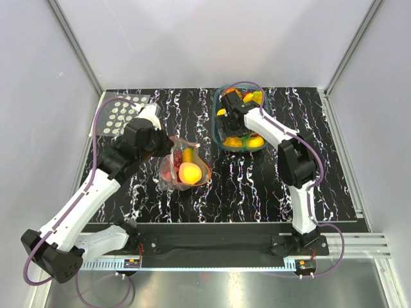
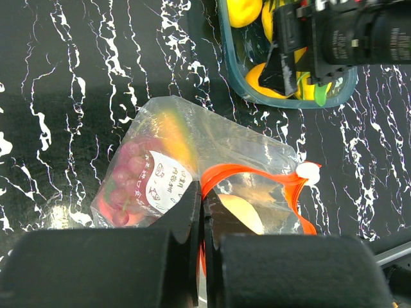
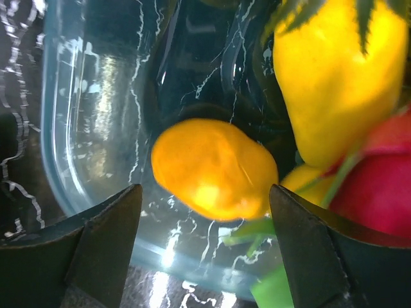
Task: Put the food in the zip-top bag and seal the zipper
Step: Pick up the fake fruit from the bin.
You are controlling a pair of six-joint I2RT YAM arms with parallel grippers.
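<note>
While the left gripper [image 2: 201, 206] is pinched fully closed on the red-orange zipper [image 2: 247, 170] at the mouth of the zip-top bag [image 2: 218, 138], the right gripper [image 3: 205, 196] stands wide inside the teal tray [image 3: 70, 128]. It has one finger on each side of an orange fruit [image 3: 212, 168] and holds nothing. Only the right wrist view shows that spread, along with a yellow fruit [image 3: 334, 83] and a red fruit [image 3: 379, 186] crowding the orange one. Only the left wrist view shows the pinch, the zipper gaping in a loop, a white slider [image 2: 308, 171] at its far end, and dark red-purple grapes [image 2: 125, 176] behind a white label [image 2: 166, 181]. The top view places everything. The bag lies near the middle of the table [image 1: 257, 186], slightly toward its left edge, with a round yellow-orange fruit [image 1: 189, 172] in its mouth, and the tray sits against the far edge, right of centre.
</note>
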